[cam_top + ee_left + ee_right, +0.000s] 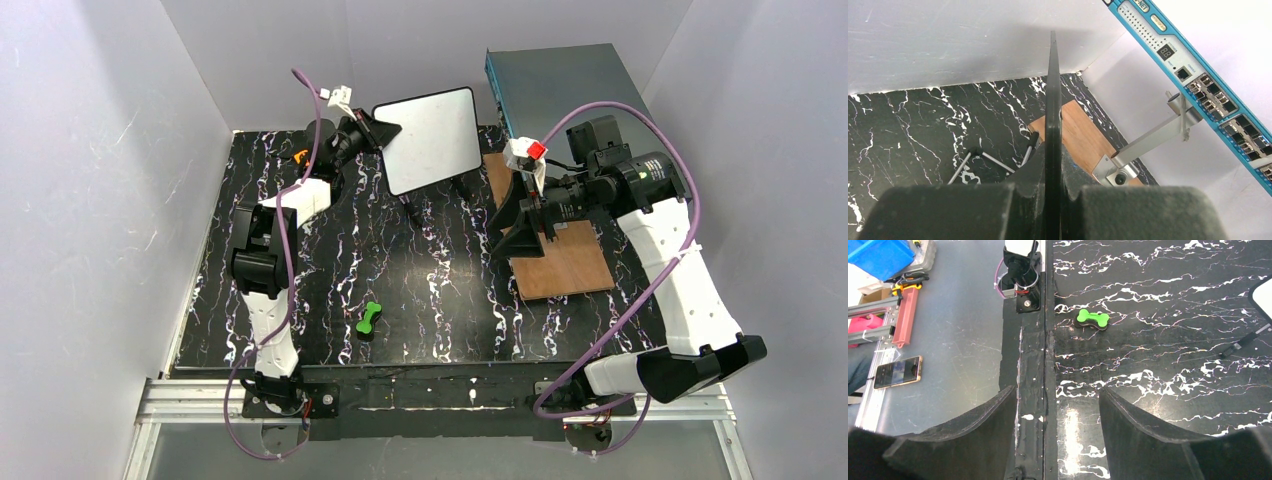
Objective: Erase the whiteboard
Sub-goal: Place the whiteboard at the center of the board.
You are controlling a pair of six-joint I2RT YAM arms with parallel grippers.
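Observation:
The whiteboard [432,138] stands at the back middle of the table on its black wire stand [409,206], and its face looks blank. My left gripper [384,131] is shut on the board's left edge. In the left wrist view the board [1053,95] is edge-on and clamped between my fingers [1028,167]. My right gripper [516,226] is open and empty, hovering over the brown wooden board [562,255] to the right of the whiteboard. In the right wrist view its fingers [990,415] are spread wide, and a corner of the whiteboard [1264,296] shows at the right edge.
A green bone-shaped piece [370,317] lies on the black marble table [440,290] near the front; it also shows in the right wrist view [1092,319]. A grey-teal metal box [560,88] stands at the back right. White walls close in the sides.

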